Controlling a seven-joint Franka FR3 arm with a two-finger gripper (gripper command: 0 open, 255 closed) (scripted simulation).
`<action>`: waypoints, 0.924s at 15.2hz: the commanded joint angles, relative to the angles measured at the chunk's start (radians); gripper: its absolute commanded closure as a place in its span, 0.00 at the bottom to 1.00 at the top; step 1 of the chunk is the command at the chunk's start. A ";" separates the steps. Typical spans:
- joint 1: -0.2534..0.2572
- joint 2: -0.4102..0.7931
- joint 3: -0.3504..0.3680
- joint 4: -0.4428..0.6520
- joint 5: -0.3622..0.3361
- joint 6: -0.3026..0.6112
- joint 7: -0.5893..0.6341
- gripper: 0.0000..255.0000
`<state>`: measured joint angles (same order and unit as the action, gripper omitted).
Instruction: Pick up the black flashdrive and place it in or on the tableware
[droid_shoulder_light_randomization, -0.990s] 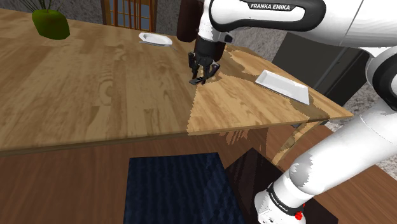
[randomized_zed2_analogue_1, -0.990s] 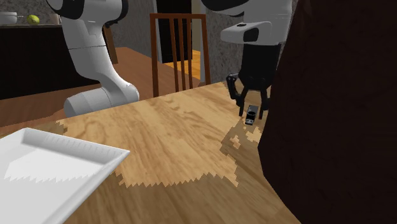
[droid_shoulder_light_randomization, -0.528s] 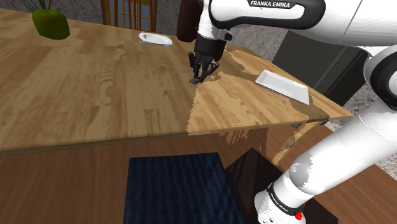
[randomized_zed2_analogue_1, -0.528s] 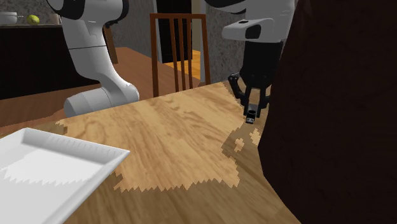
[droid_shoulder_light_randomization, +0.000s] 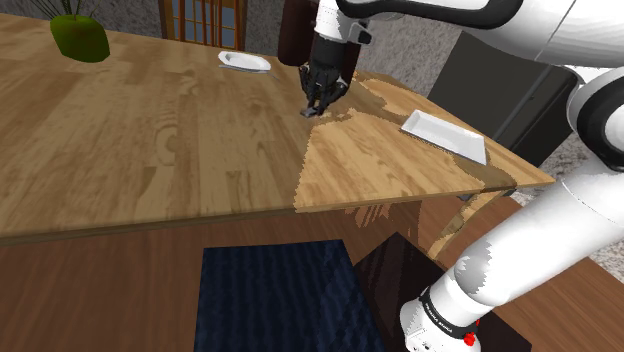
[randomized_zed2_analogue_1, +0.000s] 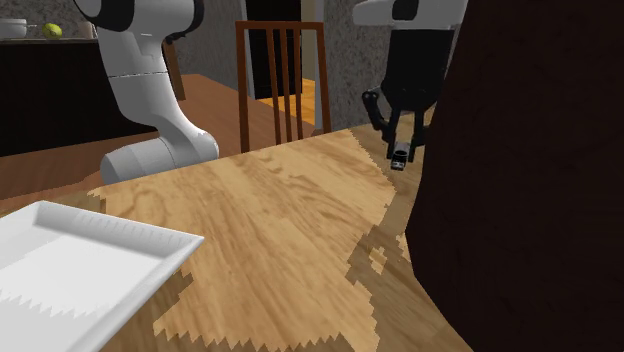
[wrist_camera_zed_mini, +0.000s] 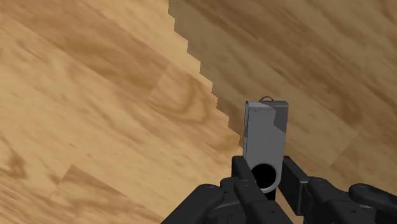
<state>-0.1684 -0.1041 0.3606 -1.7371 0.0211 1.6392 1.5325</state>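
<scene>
My black gripper (droid_shoulder_light_randomization: 315, 103) is shut on the flash drive (droid_shoulder_light_randomization: 311, 113) and holds it a little above the wooden table (droid_shoulder_light_randomization: 150, 150). In the wrist view the drive (wrist_camera_zed_mini: 266, 135) shows a grey metal cover with a round hole, clasped between the fingers (wrist_camera_zed_mini: 245, 175), pointing down at the table (wrist_camera_zed_mini: 95, 95). The second exterior view has the gripper (randomized_zed2_analogue_1: 400, 148) and the small dark drive (randomized_zed2_analogue_1: 399, 157) hanging over the table's far part. A white rectangular plate (droid_shoulder_light_randomization: 443, 134) lies toward the shoulder view's right of the gripper; a smaller white dish (droid_shoulder_light_randomization: 244, 62) lies behind it.
A tall dark brown object (droid_shoulder_light_randomization: 297, 30) stands just behind the gripper and looms large (randomized_zed2_analogue_1: 530, 180) at the second exterior view's right. A green fruit-like thing (droid_shoulder_light_randomization: 80, 38) sits at the far left. A wooden chair (randomized_zed2_analogue_1: 283, 80) stands beyond the table; a blue rug (droid_shoulder_light_randomization: 280, 300) lies below.
The gripper has risen from the table surface with the flash drive in it, and its shadow has drawn away from the drive.
</scene>
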 joint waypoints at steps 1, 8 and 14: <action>0.000 0.002 0.000 0.031 -0.001 -0.029 0.000 1.00; -0.011 -0.005 -0.013 0.094 0.000 -0.099 -0.022 1.00; -0.066 -0.141 -0.110 -0.049 0.024 -0.089 -0.179 1.00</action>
<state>-0.2227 -0.2154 0.2732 -1.7517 0.0411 1.5455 1.3903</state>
